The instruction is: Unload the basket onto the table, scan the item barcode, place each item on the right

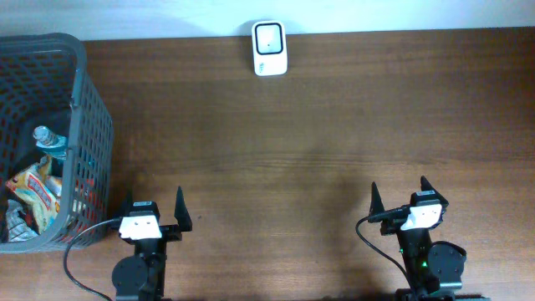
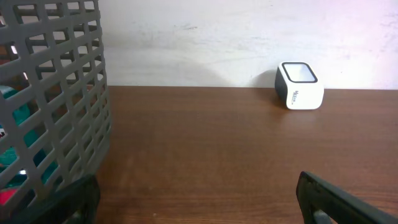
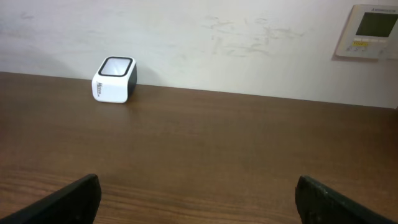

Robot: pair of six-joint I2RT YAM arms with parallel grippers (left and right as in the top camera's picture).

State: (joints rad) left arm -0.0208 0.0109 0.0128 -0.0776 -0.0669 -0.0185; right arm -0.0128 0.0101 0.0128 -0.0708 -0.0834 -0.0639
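Black fingers (image 2: pixel 336 200) of the left gripper (image 1: pixel 154 201) stand spread wide, and bare wood shows between them. The right gripper (image 1: pixel 399 191) is spread just as wide, its fingers (image 3: pixel 62 202) low at both corners of its wrist view, holding nothing. Both grippers sit near the table's (image 1: pixel 292 142) near edge, well apart from each other and pointing toward the far edge.

Just beside the left gripper's left finger stands the grey mesh basket (image 1: pixel 79 84). Its wall fills the left side of the left wrist view, and its outer side runs off the picture's left edge in the overhead view. Inside it lie the items: a bottle (image 1: pixel 48 138) against the right wall, an orange and yellow packet (image 1: pixel 38 188) below it, and more wrappers underneath. No barcode can be made out.

Open brown wood runs from both grippers to the far edge. There the white scanner (image 1: pixel 269 48) stands against the pale wall (image 3: pixel 217 37), window up, roughly midway between the two arms and well apart from the basket. A beige panel (image 3: pixel 372 31) hangs on the wall to the right, above the table
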